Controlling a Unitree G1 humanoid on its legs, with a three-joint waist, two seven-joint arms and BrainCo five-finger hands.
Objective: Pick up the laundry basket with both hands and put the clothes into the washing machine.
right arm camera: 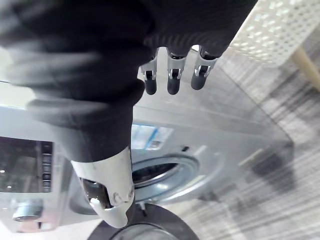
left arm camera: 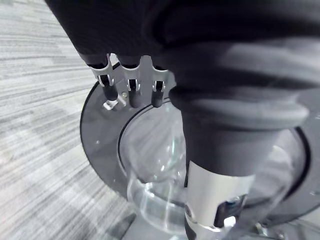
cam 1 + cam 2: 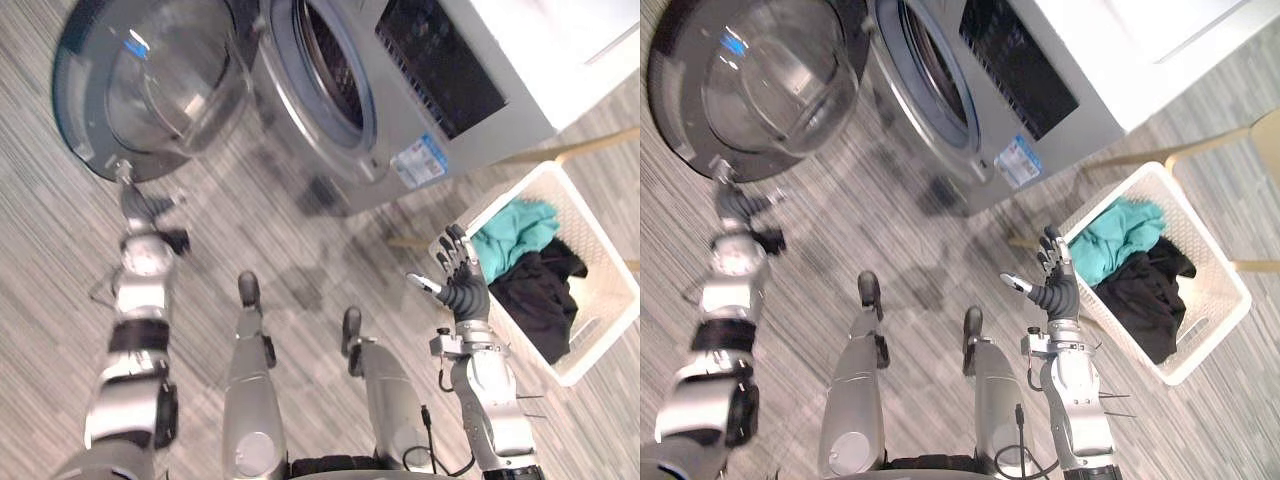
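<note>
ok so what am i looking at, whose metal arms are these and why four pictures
It's a humanoid robot looking down at its arms. The two wide pictures come from cameras in its head; the two close-ups from a camera on each wrist, looking along the fingers. Ahead is a washing machine with its round door swung open. On a chair at the robot's right sits a white laundry basket with a teal garment and a black garment. The left hand is open near the door's edge, the right hand open beside the basket; neither holds anything.
</note>
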